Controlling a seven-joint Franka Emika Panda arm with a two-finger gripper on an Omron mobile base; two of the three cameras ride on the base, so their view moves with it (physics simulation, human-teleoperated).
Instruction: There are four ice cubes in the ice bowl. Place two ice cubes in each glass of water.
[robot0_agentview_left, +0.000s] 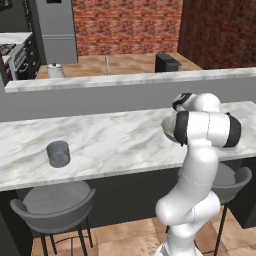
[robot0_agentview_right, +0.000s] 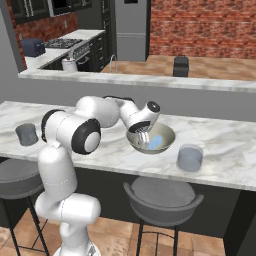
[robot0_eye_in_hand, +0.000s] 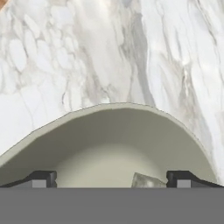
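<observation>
Marble table (robot0_agentview_right: 220, 145) lies under my hand (robot0_agentview_right: 143, 136), which hangs spread wide and empty inside the ice bowl (robot0_agentview_right: 167, 136), just above the ice cubes (robot0_agentview_right: 155, 143). They look small, hard and slippery, so I'd pinch one squarely across flat faces. One glass of water (robot0_agentview_right: 190, 158) stands just beside the bowl, the other glass (robot0_agentview_right: 26, 134) well apart.

A white marble counter (robot0_agentview_left: 115, 145) spans the foreground, with grey round stools (robot0_agentview_left: 55, 206) tucked beneath its front edge. Behind it runs a raised grey ledge (robot0_agentview_left: 125, 80). A small white kettle (robot0_agentview_left: 55, 70) and a dark toaster-like box (robot0_agentview_left: 167, 62) show beyond the ledge. A grey refrigerator (robot0_agentview_left: 56, 30) stands against the red brick wall (robot0_agentview_left: 125, 25). A stove (robot0_agentview_right: 65, 44) occupies the far left counter.
</observation>
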